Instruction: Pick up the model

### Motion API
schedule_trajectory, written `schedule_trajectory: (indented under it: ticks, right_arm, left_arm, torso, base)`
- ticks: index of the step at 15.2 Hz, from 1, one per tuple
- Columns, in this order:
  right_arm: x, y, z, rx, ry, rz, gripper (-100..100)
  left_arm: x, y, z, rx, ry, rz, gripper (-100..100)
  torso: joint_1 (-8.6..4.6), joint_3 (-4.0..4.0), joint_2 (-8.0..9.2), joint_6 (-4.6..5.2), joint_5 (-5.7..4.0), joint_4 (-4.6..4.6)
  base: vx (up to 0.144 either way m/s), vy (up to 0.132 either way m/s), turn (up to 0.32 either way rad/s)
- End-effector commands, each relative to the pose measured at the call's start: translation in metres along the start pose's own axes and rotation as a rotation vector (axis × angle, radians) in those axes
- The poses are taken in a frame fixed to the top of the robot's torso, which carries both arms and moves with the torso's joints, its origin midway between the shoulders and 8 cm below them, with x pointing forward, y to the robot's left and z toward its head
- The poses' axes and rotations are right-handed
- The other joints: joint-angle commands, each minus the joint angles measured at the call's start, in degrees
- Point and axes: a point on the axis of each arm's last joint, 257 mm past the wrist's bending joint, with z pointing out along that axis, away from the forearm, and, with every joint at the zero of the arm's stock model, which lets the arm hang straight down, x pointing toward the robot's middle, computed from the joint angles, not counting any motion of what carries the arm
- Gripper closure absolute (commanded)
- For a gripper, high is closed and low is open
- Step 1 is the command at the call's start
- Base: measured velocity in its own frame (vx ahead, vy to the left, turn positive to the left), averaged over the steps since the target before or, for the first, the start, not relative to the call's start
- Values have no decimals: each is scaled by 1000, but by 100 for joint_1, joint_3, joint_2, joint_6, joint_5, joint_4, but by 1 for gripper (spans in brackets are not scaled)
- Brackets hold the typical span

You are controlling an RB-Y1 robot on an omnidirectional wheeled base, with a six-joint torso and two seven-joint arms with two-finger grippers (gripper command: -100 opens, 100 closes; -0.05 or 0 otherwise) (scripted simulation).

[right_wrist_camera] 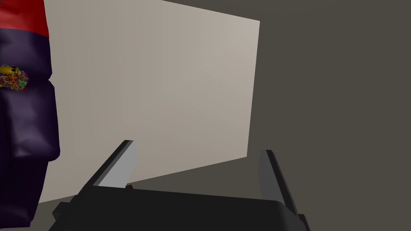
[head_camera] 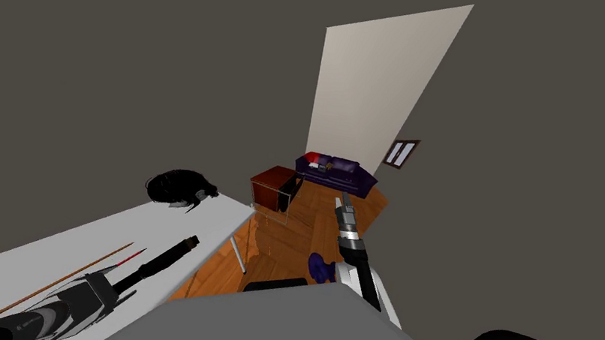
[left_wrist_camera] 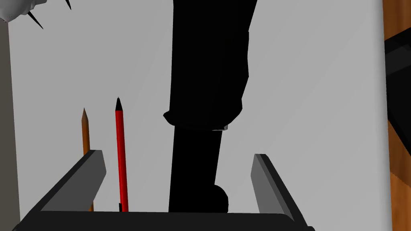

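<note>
Two items lie between the left gripper's (left_wrist_camera: 178,156) parted jaws: black model (left_wrist_camera: 208,60), red pencil (left_wrist_camera: 120,152). Risk: closing may trap the pencil too, skewing the grip. Right gripper (right_wrist_camera: 197,147) jaws apart.

I see a red pencil (left_wrist_camera: 120,160) and a brown pencil (left_wrist_camera: 85,132) lying side by side on the pale grey table (head_camera: 53,246) at my ten o'clock. At twelve o'clock, across the wooden floor (head_camera: 297,239), stands a purple sofa (head_camera: 336,173), with a brown cabinet (head_camera: 274,186) at its eight o'clock.
</note>
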Motion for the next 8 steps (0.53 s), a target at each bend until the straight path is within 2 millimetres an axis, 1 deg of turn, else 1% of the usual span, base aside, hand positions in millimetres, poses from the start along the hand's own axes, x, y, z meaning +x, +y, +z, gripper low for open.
schedule_trajectory:
  ticks: [1,2,5,6,7,8]
  right_arm:
    - [0,0,0,0,0,0,0]
    - [0,0,0,0,0,0,0]
    - [0,0,0,0,0,0,0]
    - [0,0,0,0,0,0,0]
    - [0,0,0,0,0,0,0]
    - [0,0,0,0,0,0,0]
  left_arm:
    - [0,0,0,0,0,0,-100]
    - [-3,3,7,-2,-3,-7,-100]
    - [-6,4,17,3,-3,-11,-100]
    - [-5,4,13,0,-4,-11,-100]
    - [-5,4,14,1,-3,-10,100]
    - [-5,4,14,2,-3,-10,100]
  torso:
    - [0,0,0,0,0,0]
    - [1,4,7,1,0,1]
    - [7,12,22,2,2,5]
    - [9,14,24,2,2,5]
    - [8,15,26,1,2,6]
    - [6,16,28,1,1,6]
  base:
    - [39,-3,7]
    - [19,2,-20]
    - [12,11,-30]
    - [6,8,-12]
    - [0,0,0]
    - [0,0,0]
